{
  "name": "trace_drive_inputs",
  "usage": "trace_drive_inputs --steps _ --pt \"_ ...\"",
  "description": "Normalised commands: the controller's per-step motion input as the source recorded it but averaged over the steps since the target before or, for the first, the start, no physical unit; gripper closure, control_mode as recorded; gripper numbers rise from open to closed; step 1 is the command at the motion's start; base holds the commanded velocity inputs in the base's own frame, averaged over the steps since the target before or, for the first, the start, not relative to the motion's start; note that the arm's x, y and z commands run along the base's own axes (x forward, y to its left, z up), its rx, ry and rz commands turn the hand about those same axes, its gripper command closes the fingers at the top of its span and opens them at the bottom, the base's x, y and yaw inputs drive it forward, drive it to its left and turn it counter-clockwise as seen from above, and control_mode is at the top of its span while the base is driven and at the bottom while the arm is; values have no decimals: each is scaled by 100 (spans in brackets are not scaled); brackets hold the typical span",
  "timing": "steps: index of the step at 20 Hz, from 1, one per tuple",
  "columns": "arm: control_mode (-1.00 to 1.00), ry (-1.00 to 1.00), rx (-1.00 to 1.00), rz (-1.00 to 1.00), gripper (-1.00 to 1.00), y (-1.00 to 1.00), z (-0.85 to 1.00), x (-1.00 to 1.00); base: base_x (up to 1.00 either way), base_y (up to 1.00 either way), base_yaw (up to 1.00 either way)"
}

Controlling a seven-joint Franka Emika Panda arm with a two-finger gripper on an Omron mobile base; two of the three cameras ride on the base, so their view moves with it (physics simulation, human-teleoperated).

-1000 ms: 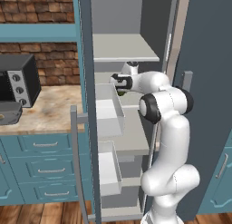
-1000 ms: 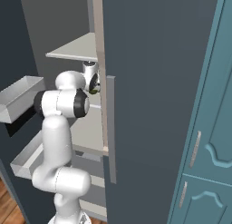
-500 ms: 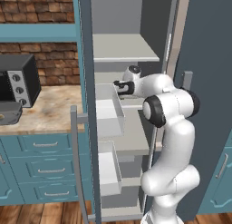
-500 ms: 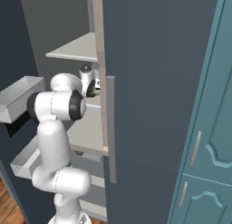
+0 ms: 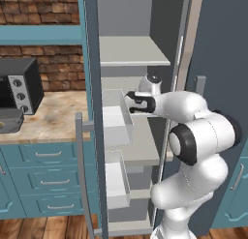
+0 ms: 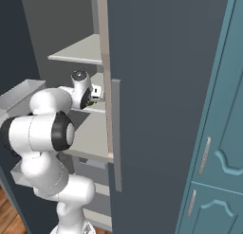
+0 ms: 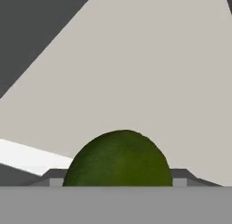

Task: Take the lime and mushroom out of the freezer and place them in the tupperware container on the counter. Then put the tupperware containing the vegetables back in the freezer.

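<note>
The step in hand is removal of the lime (image 7: 118, 158) from the freezer (image 5: 140, 64). In the hand view the lime sits at bottom centre of the frame, between the tips of the claw (image 7: 118, 175), whose jaws stand wide on either side of it; a firm grip appears likely, but contact at the pads cannot be confirmed. In the left base view the claw (image 5: 131, 101) lies at centre frame, over the freezer shelf, just right of the upper white drawer bin (image 5: 116, 118). The next move calls for withdrawing the arm clear of the freezer opening, then carrying the lime left to the tupperware container (image 5: 9, 121) on the worktop (image 5: 53, 122) at the left edge of the frame. Compared with the earlier frames, the wrist has moved further right and down in the left base view, while the jaw spacing is unchanged.
</note>
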Motion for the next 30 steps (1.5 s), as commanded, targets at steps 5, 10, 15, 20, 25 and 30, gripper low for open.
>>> trace_drive_inputs --steps 5,10,15,20,25,30 --pt "-100 0 0 0 100 -17 100 -100 0 0 0" --pt "-100 0 0 0 100 -16 100 -100 0 0 0" --pt "-100 0 -5 0 100 -23 100 -100 0 0 0" --pt "-100 0 -8 -1 100 -19 100 -100 0 0 0" --pt "-100 6 -13 0 100 -13 85 -100 0 0 0" --pt "-100 3 -2 0 100 -8 56 -100 0 0 0"
